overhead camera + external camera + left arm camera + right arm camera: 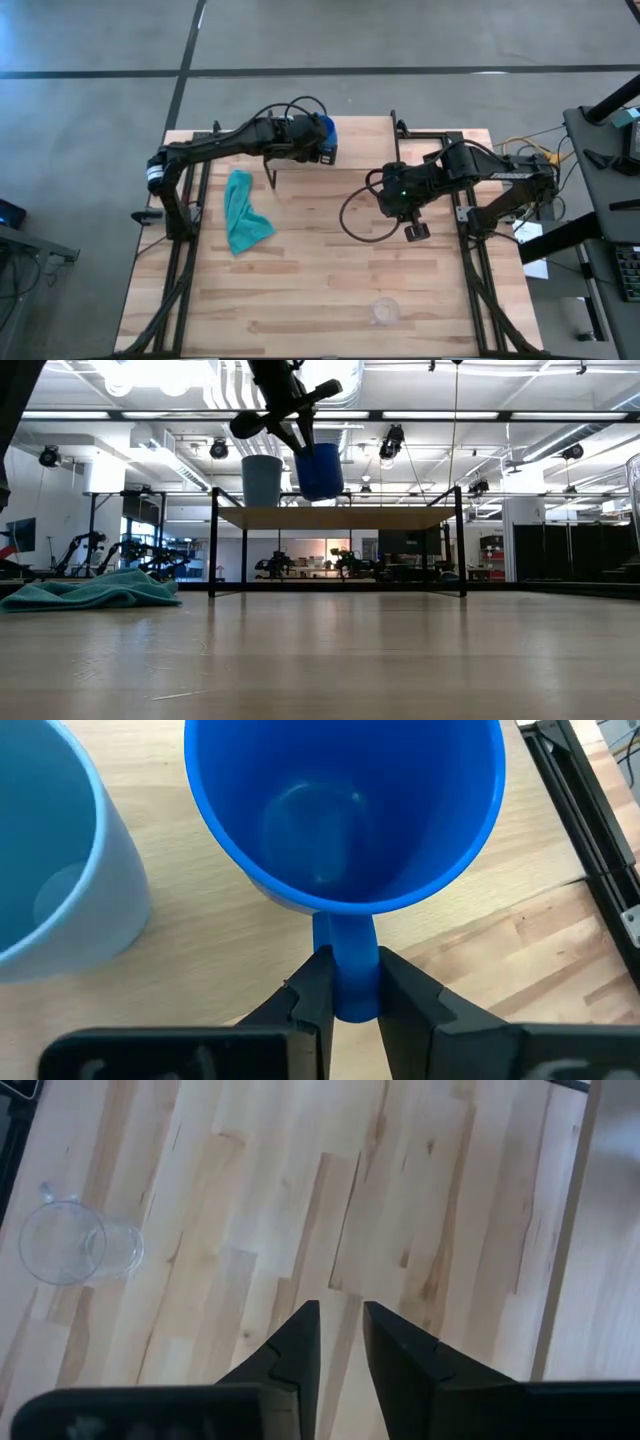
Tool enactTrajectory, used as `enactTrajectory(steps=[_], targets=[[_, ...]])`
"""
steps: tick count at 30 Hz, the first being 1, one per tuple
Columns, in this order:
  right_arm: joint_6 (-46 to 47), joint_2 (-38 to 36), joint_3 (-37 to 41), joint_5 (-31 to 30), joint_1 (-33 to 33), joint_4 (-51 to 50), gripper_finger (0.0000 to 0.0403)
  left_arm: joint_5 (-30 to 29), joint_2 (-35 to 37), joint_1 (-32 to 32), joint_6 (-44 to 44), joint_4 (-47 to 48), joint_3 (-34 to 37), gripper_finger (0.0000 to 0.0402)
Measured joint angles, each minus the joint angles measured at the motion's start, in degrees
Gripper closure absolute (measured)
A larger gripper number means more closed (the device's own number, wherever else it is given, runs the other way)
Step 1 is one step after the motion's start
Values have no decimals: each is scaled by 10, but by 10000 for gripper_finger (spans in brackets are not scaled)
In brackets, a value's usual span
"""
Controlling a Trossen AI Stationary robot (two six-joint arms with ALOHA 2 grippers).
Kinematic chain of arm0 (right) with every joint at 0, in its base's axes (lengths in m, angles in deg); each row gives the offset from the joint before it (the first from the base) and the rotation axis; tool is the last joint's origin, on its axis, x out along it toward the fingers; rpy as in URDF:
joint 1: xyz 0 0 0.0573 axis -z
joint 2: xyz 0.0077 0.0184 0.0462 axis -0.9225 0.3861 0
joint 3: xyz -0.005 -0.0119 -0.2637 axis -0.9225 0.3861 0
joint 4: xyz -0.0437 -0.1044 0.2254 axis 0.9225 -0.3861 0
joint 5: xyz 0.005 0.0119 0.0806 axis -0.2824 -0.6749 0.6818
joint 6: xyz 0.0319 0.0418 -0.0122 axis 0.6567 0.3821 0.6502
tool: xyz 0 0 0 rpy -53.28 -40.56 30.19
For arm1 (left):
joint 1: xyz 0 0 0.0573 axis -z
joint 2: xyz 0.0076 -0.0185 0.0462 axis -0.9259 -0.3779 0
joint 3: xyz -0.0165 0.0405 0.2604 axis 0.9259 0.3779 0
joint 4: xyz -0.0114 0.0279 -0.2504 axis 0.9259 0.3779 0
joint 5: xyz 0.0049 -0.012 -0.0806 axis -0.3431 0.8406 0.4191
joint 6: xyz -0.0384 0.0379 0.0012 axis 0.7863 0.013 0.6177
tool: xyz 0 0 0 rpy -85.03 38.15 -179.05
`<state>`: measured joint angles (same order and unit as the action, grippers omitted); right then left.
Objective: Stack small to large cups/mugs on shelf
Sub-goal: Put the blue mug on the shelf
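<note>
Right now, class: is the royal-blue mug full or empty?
Empty. The left wrist view looks straight into the royal-blue mug and shows its bare blue bottom, while the left gripper pinches its handle.

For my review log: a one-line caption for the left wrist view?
Left gripper shut on royal-blue mug handle, light-blue cup beside it.

Grey concrete floor [400, 35]; ceiling lights [150, 372].
</note>
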<state>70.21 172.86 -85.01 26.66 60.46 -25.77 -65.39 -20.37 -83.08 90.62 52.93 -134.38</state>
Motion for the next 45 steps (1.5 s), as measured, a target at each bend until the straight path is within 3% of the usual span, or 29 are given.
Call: enactTrajectory(steps=[8, 45], targets=[[0, 0, 0, 0, 0, 1, 329, 43, -1, -2, 1, 0, 0, 358], [2, 0, 0, 1, 0, 4, 322, 81, -3, -30, -18, 24, 3, 356]])
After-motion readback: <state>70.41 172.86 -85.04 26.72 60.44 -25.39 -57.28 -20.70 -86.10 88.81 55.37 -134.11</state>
